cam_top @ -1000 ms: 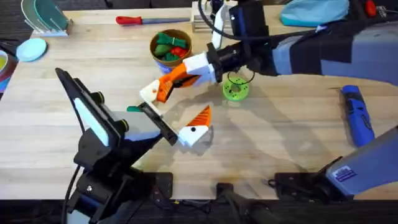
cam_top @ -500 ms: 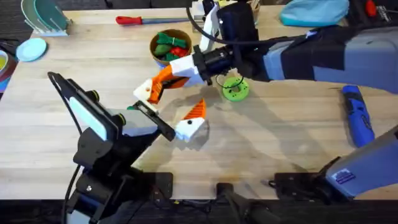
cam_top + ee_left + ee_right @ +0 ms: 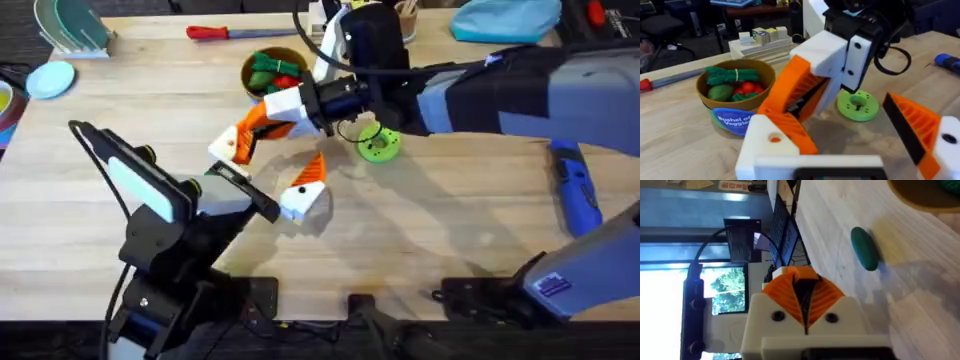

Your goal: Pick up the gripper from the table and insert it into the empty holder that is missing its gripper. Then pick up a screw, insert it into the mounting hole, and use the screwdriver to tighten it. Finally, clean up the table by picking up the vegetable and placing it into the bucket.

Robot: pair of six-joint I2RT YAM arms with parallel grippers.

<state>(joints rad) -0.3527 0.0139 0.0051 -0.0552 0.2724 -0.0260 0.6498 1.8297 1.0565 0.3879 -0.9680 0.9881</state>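
Reaching across the table, the right tool [image 3: 232,146] hangs with its orange pads pressed together.
Just behind it sits the bucket [image 3: 268,72] holding vegetables; the left tool [image 3: 295,195], fingers apart, lies beside it.

The right pincer [image 3: 232,146] is sliding leftward across the bench [image 3: 450,220], moving away from the green disc [image 3: 379,147] and drawing level with the bucket [image 3: 272,73]. The left pincer [image 3: 303,190] is creeping the same way and slightly farther from the arm bases, its orange tip now pointing more steeply upward, with the left arm's body swinging left.
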